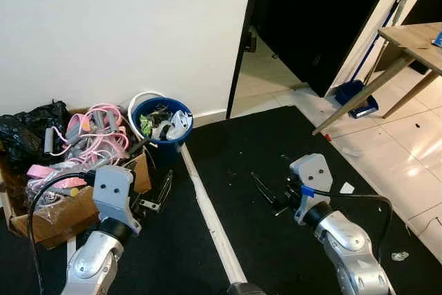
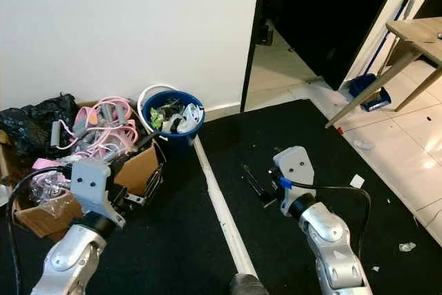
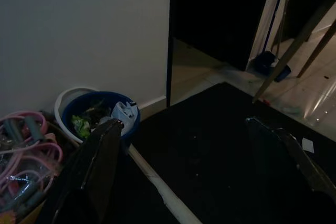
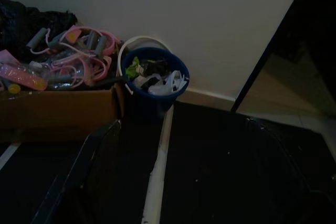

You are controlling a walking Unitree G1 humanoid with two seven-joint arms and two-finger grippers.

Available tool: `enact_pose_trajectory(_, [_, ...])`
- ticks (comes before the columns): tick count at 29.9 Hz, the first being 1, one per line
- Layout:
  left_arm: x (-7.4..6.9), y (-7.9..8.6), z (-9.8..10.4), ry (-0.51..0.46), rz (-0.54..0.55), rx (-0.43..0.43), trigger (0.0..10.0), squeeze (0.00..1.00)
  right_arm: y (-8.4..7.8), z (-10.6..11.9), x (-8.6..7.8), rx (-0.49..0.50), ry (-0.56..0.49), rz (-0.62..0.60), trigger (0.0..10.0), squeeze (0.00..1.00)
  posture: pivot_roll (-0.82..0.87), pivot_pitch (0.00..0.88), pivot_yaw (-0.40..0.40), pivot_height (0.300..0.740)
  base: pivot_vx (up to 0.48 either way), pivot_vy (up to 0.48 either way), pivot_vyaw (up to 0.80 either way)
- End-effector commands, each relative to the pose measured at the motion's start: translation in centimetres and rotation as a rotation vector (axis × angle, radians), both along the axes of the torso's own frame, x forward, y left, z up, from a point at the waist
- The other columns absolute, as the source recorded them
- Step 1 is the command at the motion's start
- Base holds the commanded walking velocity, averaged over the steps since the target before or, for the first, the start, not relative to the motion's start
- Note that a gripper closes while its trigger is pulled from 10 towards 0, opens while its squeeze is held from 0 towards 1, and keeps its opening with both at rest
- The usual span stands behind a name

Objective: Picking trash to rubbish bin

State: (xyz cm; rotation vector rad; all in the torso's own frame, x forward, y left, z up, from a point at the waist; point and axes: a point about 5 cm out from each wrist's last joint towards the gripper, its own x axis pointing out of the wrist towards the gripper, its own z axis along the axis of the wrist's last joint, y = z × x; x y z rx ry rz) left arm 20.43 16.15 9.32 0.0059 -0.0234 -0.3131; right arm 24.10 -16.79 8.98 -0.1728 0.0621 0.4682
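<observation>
At centre left we see the blue rubbish bin (image 1: 163,128) filled with trash against the wall, while our left gripper (image 3: 210,166) and right gripper (image 4: 184,171) both hover empty, fingers spread apart.

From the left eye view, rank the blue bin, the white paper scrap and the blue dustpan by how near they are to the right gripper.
From the right gripper:
1. White paper scrap, on the carpet's right edge.
2. Blue bin, by the wall, left.
3. Blue dustpan, under the table, far right.
</observation>
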Motion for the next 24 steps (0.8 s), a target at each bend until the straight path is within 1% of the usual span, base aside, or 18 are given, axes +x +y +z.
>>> enact_pose_trajectory(1, [-0.05, -0.55, -0.05, 0.001, -0.032, 0.006, 10.0, 0.0, -0.41, -0.4, 0.1, 0.008, 0.04, -0.023, 10.0, 0.0, -0.1, 0.01, -0.049, 0.74, 0.0, 0.0, -0.8])
enact_pose_trajectory(5, [0.1, -0.62, -0.24, 0.013, -0.031, 0.023, 10.0, 0.0, -0.48, -0.5, 0.11, 0.016, 0.05, -0.031, 10.0, 0.0, -0.1, 0.01, -0.049, 0.74, 0.0, 0.0, -0.8])
enact_pose_trajectory(7, [0.2, -0.77, -0.36, 0.02, -0.049, 0.041, 10.0, 0.0, -0.49, -0.54, 0.13, 0.024, 0.053, -0.041, 10.0, 0.0, -0.1, 0.011, -0.043, 0.74, 0.0, 0.0, -0.8])
enact_pose_trajectory(24, [0.23, -0.67, -0.3, 0.015, -0.045, 0.032, 10.0, 0.0, -0.51, -0.46, 0.34, 0.037, 0.06, -0.057, 10.0, 0.0, -0.1, 0.01, -0.04, 0.74, 0.0, 0.0, -0.8])
